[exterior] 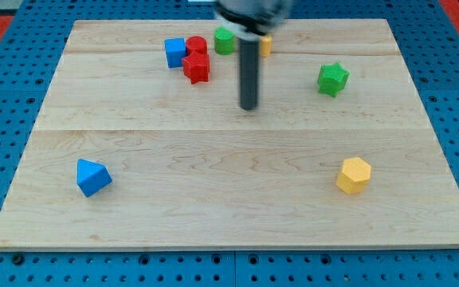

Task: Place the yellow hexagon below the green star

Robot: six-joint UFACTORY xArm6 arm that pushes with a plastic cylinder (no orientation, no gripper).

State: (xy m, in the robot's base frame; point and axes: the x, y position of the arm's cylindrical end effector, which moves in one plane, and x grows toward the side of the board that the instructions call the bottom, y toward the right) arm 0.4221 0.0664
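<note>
The yellow hexagon (354, 175) lies at the board's lower right. The green star (333, 78) lies at the upper right, well above the hexagon and slightly to its left. My tip (249, 107) rests on the board in the upper middle, left of the green star and far up-left of the yellow hexagon, touching no block. The rod rises to the view's top edge.
At the top sit a blue cube (175, 52), a red cylinder (197, 45), a red star (197, 68), a green cylinder (225, 40) and a yellow block (265, 45) partly hidden behind the rod. A blue triangular block (92, 177) lies at lower left.
</note>
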